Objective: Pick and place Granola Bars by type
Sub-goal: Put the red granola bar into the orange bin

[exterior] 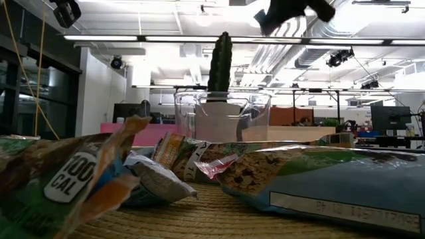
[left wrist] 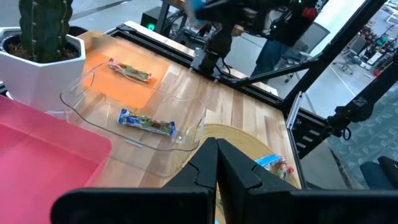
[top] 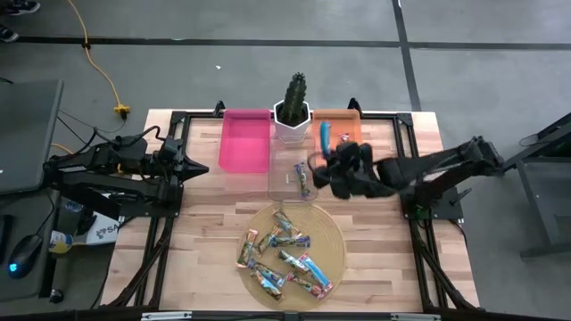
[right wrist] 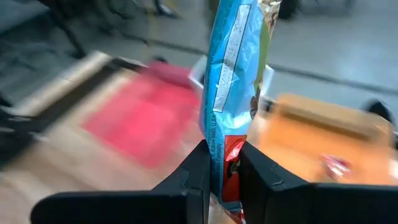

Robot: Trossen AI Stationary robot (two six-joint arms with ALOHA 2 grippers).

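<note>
Several granola bars in shiny wrappers lie piled on a round woven mat near the table's front; the low view shows them close up. One bar lies in the clear bin, another in the orange bin. My right gripper hovers above the clear and orange bins, shut on a blue and red bar. At the table's left side my left gripper stays shut on nothing. My right gripper pinches the blue and red bar by its red end between its two fingers. The rest of the bar sticks out past the fingertips. It is lifted clear, over the near left corner of the orange bin.
A pink bin stands at the far side, left of a cactus in a white pot, which sits between the pink and orange bins. Black frame rails border the table. Bare wood lies left of the mat.
</note>
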